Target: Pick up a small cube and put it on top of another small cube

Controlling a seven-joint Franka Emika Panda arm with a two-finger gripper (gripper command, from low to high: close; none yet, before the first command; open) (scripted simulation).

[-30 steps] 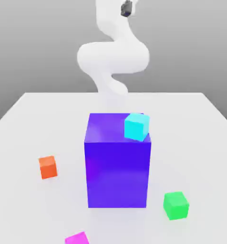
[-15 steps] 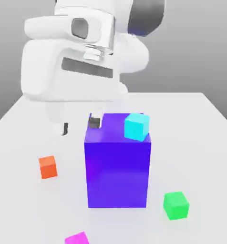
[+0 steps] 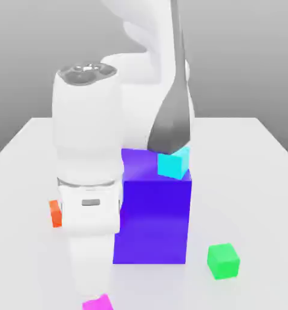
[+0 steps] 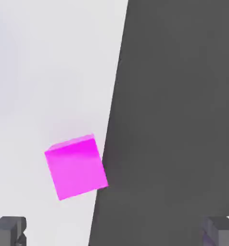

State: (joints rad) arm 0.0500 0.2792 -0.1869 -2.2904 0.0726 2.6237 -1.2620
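Since the earlier frame, the white arm [image 3: 89, 133] has swung down beside the blue-violet block [image 3: 152, 218], on the exterior view's left, and reaches nearer the camera than it. The block stands upright on the table [image 3: 261, 200]. The gripper [image 4: 115, 231] is spread wide, holding nothing, above the table near the magenta cube [image 4: 78, 168], which lies nearer the camera than the block and to its left. Atop the block's right side sits the cyan cube [image 3: 173, 163]; the green cube [image 3: 223, 261] rests to its right, the orange cube [image 3: 55, 214] to its left.
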